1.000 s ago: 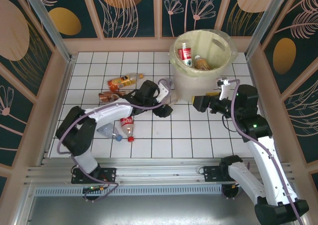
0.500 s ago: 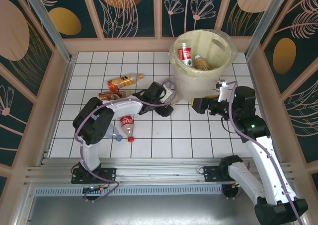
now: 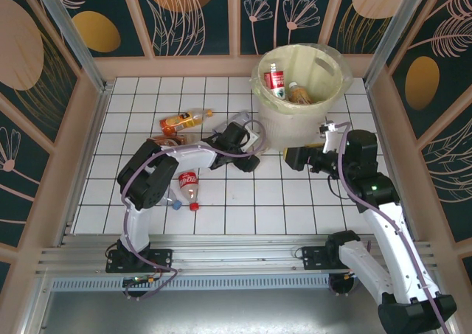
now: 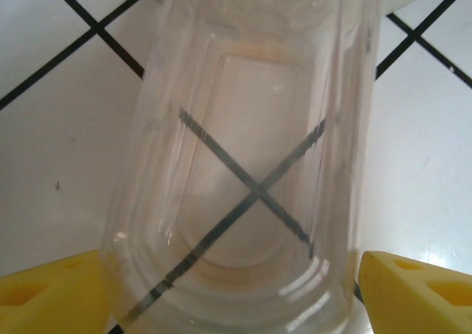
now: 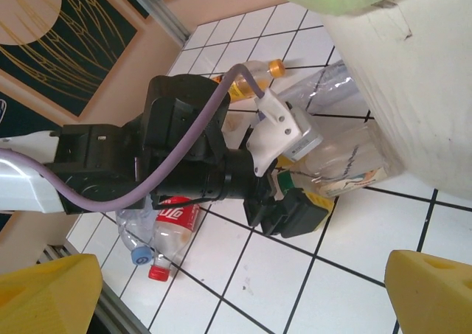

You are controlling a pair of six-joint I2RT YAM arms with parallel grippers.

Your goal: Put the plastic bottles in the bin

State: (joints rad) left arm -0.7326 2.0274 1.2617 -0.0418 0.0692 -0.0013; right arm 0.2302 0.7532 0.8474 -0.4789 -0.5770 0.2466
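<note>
A clear plastic bottle point(image 4: 243, 164) lies on the white tiles against the foot of the cream bin point(image 3: 259, 91). My left gripper point(image 4: 236, 297) is open around its body, with a yellow fingertip point(image 4: 420, 290) on each side. In the right wrist view the same bottle point(image 5: 343, 168) carries a green and yellow label and touches the bin wall point(image 5: 398, 76). My right gripper point(image 3: 295, 155) hangs open just right of it, nothing between its fingers. Two bottles point(image 3: 275, 79) rest inside the bin. A Coca-Cola bottle point(image 3: 189, 186), a blue-capped one point(image 3: 162, 195) and an orange one point(image 3: 181, 119) lie on the floor.
A brown bottle point(image 3: 158, 142) lies beside the orange one, and a crumpled clear bottle point(image 5: 324, 79) leans on the bin. Wooden walls point(image 3: 85, 127) fence the tiled floor. The left arm point(image 3: 147, 172) folds over the floor bottles.
The left arm has folded in tighter and its gripper has crept toward the bin's foot. The right gripper has dipped slightly and stays open.
</note>
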